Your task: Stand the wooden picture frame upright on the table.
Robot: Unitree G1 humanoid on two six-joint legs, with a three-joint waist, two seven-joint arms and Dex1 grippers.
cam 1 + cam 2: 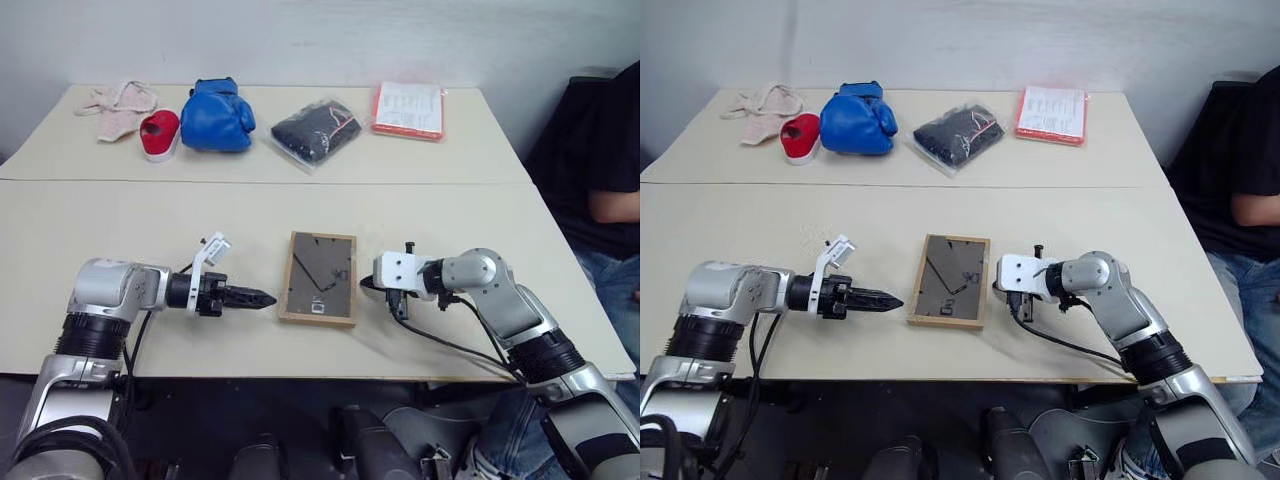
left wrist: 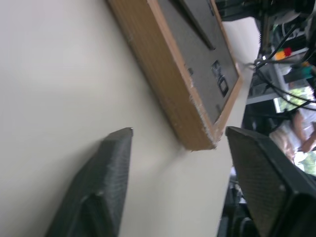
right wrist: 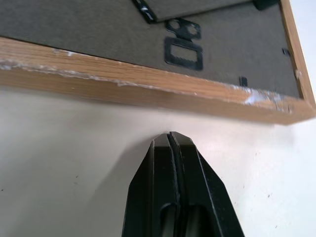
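The wooden picture frame (image 1: pixel 319 278) lies flat, back panel up, on the near half of the surface (image 1: pixel 120 215), between the two arms, so it is not yet standing. Its stand leg looks folded against the dark backing, which I'd guess is why both arms have come in low at its sides.

The left gripper (image 1: pixel 262 298) sits just left of the frame's near corner. In the left wrist view its fingers (image 2: pixel 106 173) stand wide apart with nothing between them, seemingly lined up to take that corner. The right gripper (image 3: pixel 172 138) rests just right of the frame, fingers pressed together and empty, tip just short of the wooden edge, probably to brace or nudge it.

Beyond the seam, well clear, lie a pink cloth (image 1: pixel 118 105), a red-and-white item (image 1: pixel 159 133), a blue boxing glove (image 1: pixel 217 115), a bagged dark bundle (image 1: pixel 316 131) and a red-edged packet (image 1: pixel 408 109).
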